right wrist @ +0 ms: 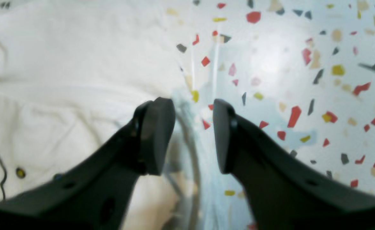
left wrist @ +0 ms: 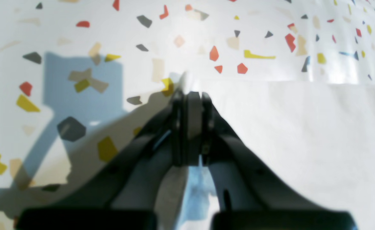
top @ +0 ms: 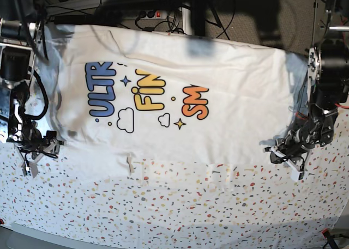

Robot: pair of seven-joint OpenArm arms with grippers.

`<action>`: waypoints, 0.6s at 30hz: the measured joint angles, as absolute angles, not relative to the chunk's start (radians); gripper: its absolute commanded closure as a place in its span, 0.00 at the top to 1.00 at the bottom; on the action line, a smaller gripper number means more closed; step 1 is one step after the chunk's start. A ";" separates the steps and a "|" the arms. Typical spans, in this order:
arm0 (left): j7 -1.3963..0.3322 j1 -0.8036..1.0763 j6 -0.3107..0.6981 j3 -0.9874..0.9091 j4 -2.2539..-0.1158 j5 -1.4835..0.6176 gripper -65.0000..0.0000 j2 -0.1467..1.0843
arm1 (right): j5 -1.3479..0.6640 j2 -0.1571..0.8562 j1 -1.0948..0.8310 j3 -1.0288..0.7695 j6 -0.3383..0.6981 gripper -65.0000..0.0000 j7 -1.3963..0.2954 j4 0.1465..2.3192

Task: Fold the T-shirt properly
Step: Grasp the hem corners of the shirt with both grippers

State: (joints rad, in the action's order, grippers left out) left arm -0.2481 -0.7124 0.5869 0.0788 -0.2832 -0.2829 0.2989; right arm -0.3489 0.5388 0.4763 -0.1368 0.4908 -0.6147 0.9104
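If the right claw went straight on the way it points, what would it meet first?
Probably the speckled tablecloth. The right claw is open, straddling the edge of the T-shirt, which lies just left of its line. Depth is unclear, so it might graze that edge.

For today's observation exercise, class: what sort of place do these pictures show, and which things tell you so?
Probably a robotics lab or workshop: a T-shirt lies on a speckled tablecloth between two mounted arms, with a power strip and loose cables behind the table.

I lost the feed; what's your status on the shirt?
Left hand shut on T-shirt edge. Right hand open at the other edge, holding nothing. Shirt spread print-up on tablecloth. Nothing in the way.
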 measured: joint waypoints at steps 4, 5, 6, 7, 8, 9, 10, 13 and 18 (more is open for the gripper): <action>-0.249 -0.712 0.587 0.078 -0.283 -0.283 0.00 0.298 | -0.363 0.547 0.581 -0.137 0.551 0.65 -0.525 0.751; -0.250 -0.712 0.587 0.078 -0.283 -0.282 0.00 0.298 | -0.363 0.546 0.598 -0.137 0.555 0.65 -0.513 0.723; -0.250 -0.712 0.587 0.078 -0.283 -0.282 0.00 0.298 | -0.363 0.547 0.609 -0.127 0.559 0.65 -0.504 0.698; -0.250 -0.712 0.587 0.078 -0.283 -0.282 0.00 0.298 | -0.359 0.549 0.620 -0.110 0.559 0.65 -0.498 0.671; -0.250 -0.712 0.587 0.078 -0.283 -0.282 0.00 0.298 | -0.342 0.548 0.630 -0.092 0.559 0.65 -0.494 0.649; -0.250 -0.712 0.587 0.078 -0.283 -0.281 0.00 0.298 | -0.319 0.546 0.639 -0.070 0.559 0.65 -0.488 0.629; -0.249 -0.712 0.586 0.078 -0.283 -0.282 0.00 0.297 | -0.307 0.546 0.650 -0.044 0.558 0.65 -0.479 0.610; -0.250 -0.712 0.587 0.078 -0.283 -0.281 0.00 0.298 | -0.301 0.545 0.677 0.011 0.559 0.65 -0.461 0.577; -0.250 -0.712 0.587 0.078 -0.283 -0.281 0.00 0.298 | -0.282 0.538 0.706 0.035 0.558 0.59 -0.445 0.521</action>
State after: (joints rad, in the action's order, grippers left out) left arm -0.2497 -0.7120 0.5865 0.0780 -0.2832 -0.2810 0.2981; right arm -0.2817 0.5377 0.7059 0.0345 0.5579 -0.4450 0.5213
